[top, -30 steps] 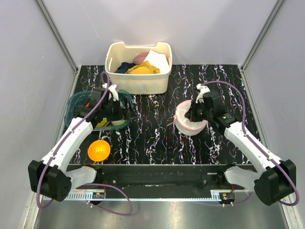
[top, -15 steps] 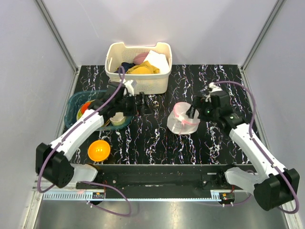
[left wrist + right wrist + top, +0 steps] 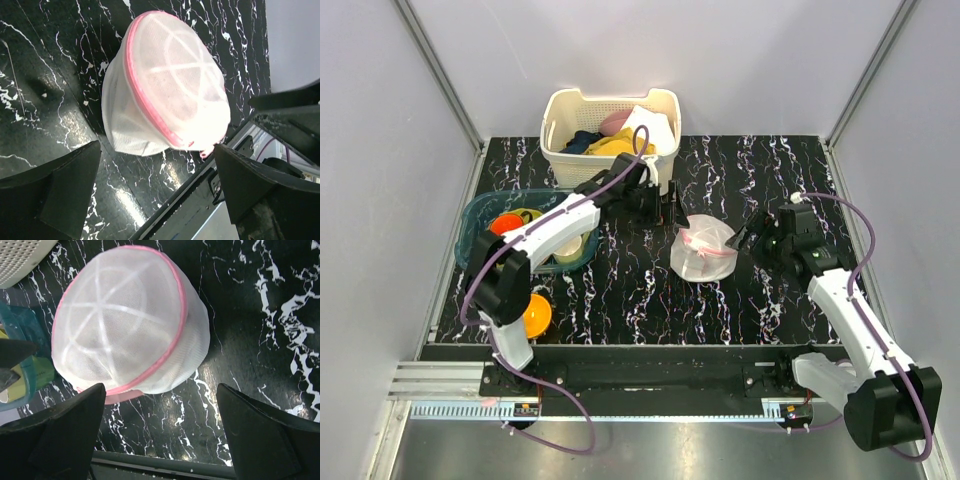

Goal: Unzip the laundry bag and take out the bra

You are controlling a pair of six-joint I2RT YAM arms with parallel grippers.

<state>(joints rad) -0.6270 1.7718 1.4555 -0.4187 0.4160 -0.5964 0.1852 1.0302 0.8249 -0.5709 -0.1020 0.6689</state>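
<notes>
The laundry bag [image 3: 703, 248] is a domed white mesh case with a pink rim, lying tilted on the black marbled table between both arms. My left gripper [image 3: 665, 205] hovers open just behind and left of it, and my right gripper [image 3: 755, 240] stands open just to its right. Neither touches it. In the left wrist view the laundry bag [image 3: 165, 85] fills the middle beyond the open left gripper [image 3: 157, 148], a small pink pull hanging at its lower edge. The right wrist view shows the laundry bag [image 3: 125, 320] beyond the open right gripper [image 3: 161, 388]. The bra is hidden.
A white slatted basket [image 3: 610, 165] of clothes stands at the back, close behind my left gripper. A teal tub [image 3: 480, 215] with bowls sits at the left, and an orange bowl [image 3: 533, 313] lies near the front left. Grey walls enclose the table.
My right gripper opened, let go of the laundry bag and drew back to the right. The bag settled on the table. My left arm swung right from the teal tub towards the bag.
</notes>
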